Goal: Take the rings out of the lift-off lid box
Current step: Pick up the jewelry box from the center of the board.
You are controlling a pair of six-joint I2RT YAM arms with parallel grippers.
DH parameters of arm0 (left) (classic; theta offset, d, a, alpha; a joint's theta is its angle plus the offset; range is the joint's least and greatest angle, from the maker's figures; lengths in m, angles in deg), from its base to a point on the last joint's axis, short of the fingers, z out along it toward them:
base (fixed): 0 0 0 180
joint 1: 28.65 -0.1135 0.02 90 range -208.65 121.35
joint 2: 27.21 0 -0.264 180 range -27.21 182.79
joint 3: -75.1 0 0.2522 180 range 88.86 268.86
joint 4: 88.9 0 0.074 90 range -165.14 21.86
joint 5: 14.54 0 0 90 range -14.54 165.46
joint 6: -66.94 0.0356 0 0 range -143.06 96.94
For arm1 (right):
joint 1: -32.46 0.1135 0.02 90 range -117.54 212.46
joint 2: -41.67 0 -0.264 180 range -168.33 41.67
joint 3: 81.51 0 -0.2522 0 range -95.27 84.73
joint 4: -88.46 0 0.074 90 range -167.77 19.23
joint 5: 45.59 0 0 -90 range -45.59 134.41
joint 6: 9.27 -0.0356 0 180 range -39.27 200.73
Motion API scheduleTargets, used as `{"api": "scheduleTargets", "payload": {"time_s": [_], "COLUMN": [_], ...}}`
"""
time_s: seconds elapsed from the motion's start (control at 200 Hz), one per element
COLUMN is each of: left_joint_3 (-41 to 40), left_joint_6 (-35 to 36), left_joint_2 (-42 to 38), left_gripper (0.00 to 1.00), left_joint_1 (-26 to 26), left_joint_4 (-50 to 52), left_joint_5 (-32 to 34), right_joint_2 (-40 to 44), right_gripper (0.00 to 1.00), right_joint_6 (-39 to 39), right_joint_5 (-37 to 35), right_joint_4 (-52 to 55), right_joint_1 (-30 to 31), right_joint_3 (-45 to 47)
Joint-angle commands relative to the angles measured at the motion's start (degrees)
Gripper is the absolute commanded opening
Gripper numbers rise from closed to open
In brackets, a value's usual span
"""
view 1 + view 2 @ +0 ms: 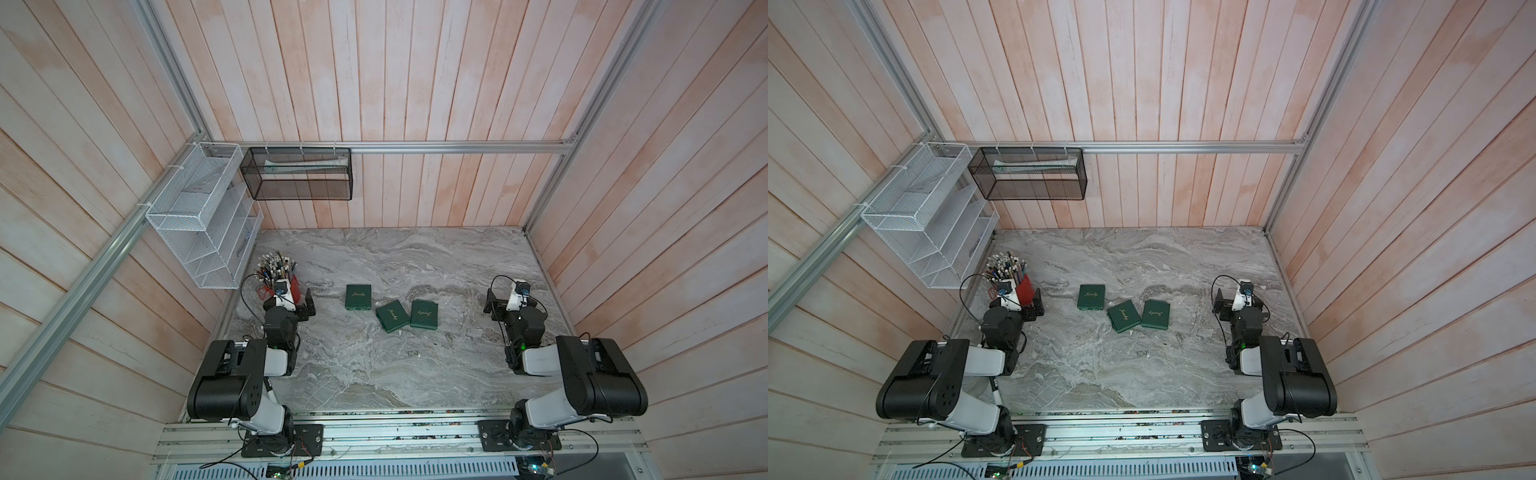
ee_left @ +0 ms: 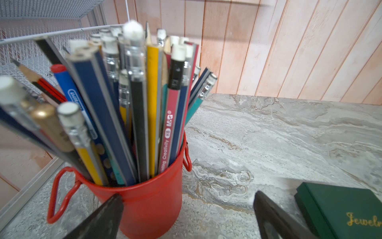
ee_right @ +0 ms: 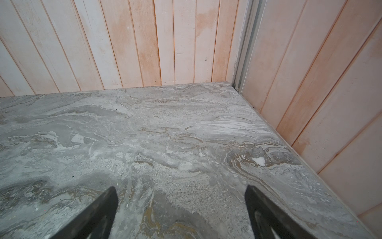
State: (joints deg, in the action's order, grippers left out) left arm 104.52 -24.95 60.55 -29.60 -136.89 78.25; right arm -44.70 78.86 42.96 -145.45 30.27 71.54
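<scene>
While the three green boxes (image 1: 392, 317) sit lidded mid-table (image 1: 374, 374), you have the whole job ahead — no rings show, presumably shut inside — and your left gripper (image 2: 187, 197) and right gripper (image 3: 181, 189) hang well apart from them, jaws spread, holding nothing.
</scene>
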Motion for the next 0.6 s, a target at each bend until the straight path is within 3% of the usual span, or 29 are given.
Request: {"api": "scheduleTargets", "payload": {"time_s": [0.0,0.095,0.205,0.3,0.445,0.54,0.595], "left_joint_3": [1.15,1.29,3.31,7.21,9.06,10.45,11.77], "left_joint_6": [0.75,1.44,1.90,2.46,2.51,-1.00,-2.14], "left_joint_2": [0.52,0.21,-3.26,-6.60,-11.18,-16.01,-18.07], "left_gripper": [1.00,1.00,1.00,1.00,1.00,1.00,1.00], "left_joint_1": [0.03,0.82,1.90,3.44,7.81,8.96,10.13], "left_joint_4": [-1.17,-1.71,4.94,15.11,20.25,24.78,27.41], "left_joint_5": [-1.31,-0.70,2.15,4.25,11.79,10.07,10.07], "right_joint_2": [-0.51,-0.56,0.60,4.17,6.39,9.29,11.51], "right_gripper": [0.98,0.98,0.98,0.97,0.97,0.97,0.97], "right_joint_6": [0.21,0.21,-0.24,-0.45,-1.64,-3.19,-8.26], "right_joint_5": [-0.87,-0.86,-3.60,-4.91,-9.21,-11.90,-13.32], "right_joint_4": [-0.61,-0.61,-1.21,9.47,12.62,19.21,23.91], "right_joint_1": [0.01,0.00,0.60,0.62,1.22,1.64,1.67], "right_joint_3": [-1.14,-1.05,-1.30,-4.78,-6.13,-8.75,-10.68]}}
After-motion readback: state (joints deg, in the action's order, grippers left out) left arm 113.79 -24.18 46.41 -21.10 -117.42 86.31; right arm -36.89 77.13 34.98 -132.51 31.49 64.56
